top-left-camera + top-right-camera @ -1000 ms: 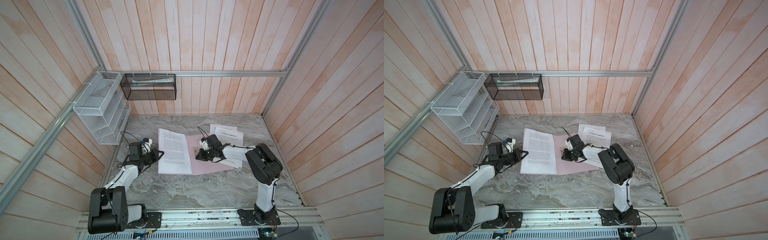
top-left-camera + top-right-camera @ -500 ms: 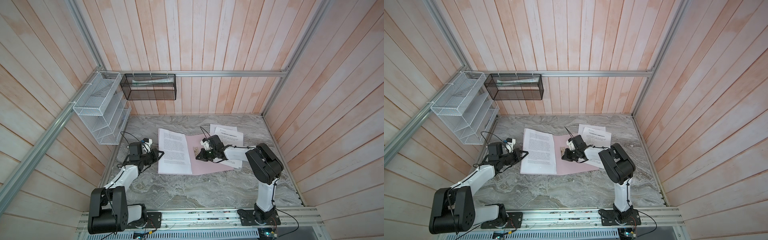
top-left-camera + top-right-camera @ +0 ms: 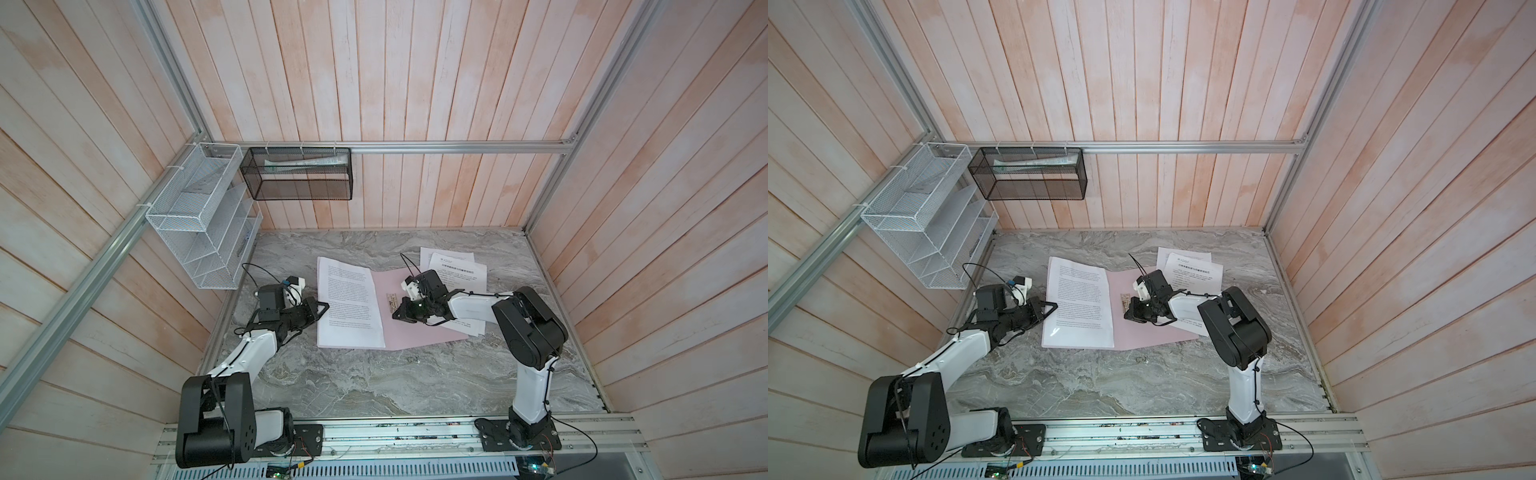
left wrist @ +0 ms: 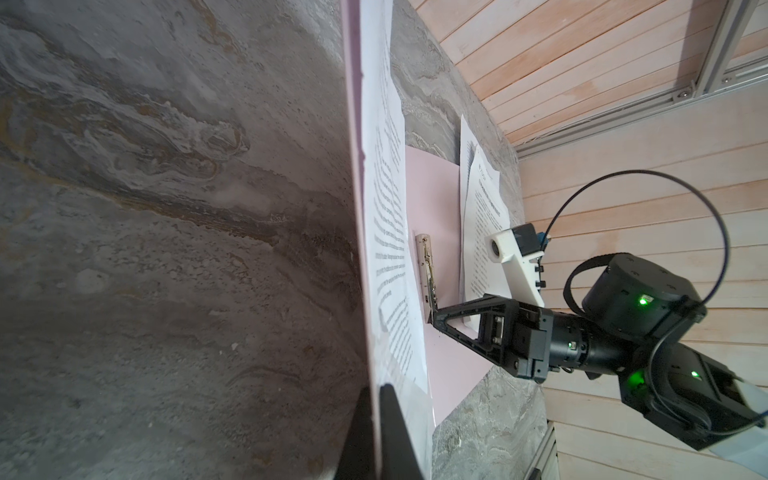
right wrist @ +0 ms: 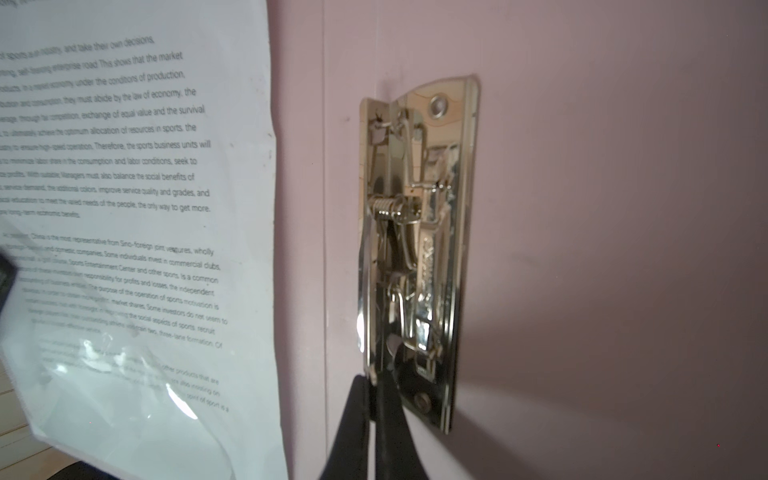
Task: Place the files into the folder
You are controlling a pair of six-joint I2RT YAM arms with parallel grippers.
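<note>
The pale pink folder (image 3: 419, 334) (image 3: 1144, 332) lies open on the marble table. One of the files (image 3: 347, 307) (image 5: 124, 166), a white printed sheet, covers its left half. More files (image 3: 455, 270) (image 3: 1192, 272) lie overlapped at the folder's far right corner. A metal clip (image 3: 391, 302) (image 5: 419, 249) (image 4: 428, 270) sits on the bare pink right half (image 5: 602, 208). My right gripper (image 3: 395, 316) (image 5: 374, 382) is shut on the near end of the clip's lever. My left gripper (image 3: 325, 306) (image 4: 376, 399) is shut on the folder's left edge, the pink cover between its fingers.
A white wire rack (image 3: 203, 224) hangs on the left wall. A black mesh basket (image 3: 297, 174) holding rolled papers hangs on the back wall. Bare marble (image 3: 395, 382) stretches from the folder to the front rail. Wooden walls close in on three sides.
The right gripper's fingers have closed the last bit on the clip lever. Both arms and the papers stay where they were.
</note>
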